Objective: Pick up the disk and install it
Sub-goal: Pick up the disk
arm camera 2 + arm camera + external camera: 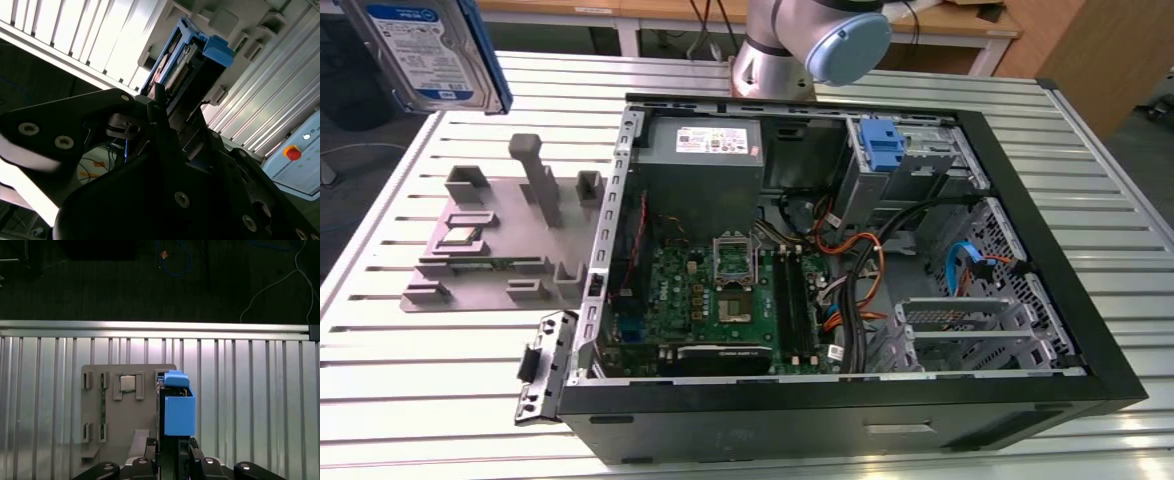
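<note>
Gripping one narrow end of the flat silver hard drive in its blue plastic carrier frame (178, 407), the arm's black two-finger gripper (172, 452) has its jaws closed on the disk in the first wrist view, with most of the drive standing out edge-on beyond the fingertips. The disk hangs in the air above the grey plastic fixture plate (120, 405) and its slots, which lies on the slatted aluminium table (250, 390). In the exterior view the drive sits high at that view's left, well apart from the open black computer case (1067, 330). With so much of the drive overhanging so short a hold, it could pivot or creep between the jaws during the carry. It would then reach the case tilted and could bind on a bay's rails rather than slide home. The bundle of orange, black and blue cables (854, 300) lying loose inside the case could snag the carrier. The tall blue plastic bracket (885, 148) on the silver metal drive cage (927, 150) at the far side could be struck on a low approach. Which bay is meant cannot be told.
</note>
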Controlling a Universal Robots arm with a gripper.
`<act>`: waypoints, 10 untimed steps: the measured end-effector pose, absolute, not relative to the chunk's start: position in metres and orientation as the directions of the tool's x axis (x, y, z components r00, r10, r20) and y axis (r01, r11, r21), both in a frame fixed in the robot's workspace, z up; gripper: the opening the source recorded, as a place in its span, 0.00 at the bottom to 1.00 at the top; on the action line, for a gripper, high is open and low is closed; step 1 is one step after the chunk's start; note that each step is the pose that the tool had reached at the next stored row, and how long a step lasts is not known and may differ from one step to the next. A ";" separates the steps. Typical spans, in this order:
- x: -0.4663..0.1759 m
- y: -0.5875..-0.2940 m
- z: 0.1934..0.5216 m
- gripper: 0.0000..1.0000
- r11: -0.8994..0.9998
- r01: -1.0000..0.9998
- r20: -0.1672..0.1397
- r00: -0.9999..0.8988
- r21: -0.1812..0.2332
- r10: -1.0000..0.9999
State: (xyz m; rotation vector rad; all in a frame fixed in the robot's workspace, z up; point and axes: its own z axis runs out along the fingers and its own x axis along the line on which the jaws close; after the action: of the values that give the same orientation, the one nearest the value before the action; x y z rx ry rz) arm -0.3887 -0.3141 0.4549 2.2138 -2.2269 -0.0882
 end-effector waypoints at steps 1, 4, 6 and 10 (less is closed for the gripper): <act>-0.389 -0.314 0.455 0.35 0.005 -0.999 -0.039 -0.007 0.040 -0.999; -0.389 -0.314 0.455 0.35 0.005 -0.999 -0.039 -0.007 0.040 -0.999; -0.389 -0.314 0.455 0.35 0.005 -0.999 -0.039 -0.007 0.040 -0.999; -0.388 -0.314 0.459 0.35 0.005 -0.999 -0.036 -0.007 0.040 -0.999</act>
State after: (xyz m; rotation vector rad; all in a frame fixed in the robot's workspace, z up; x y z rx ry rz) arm -0.3885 -0.3144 0.4586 2.2123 -2.2254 -0.0852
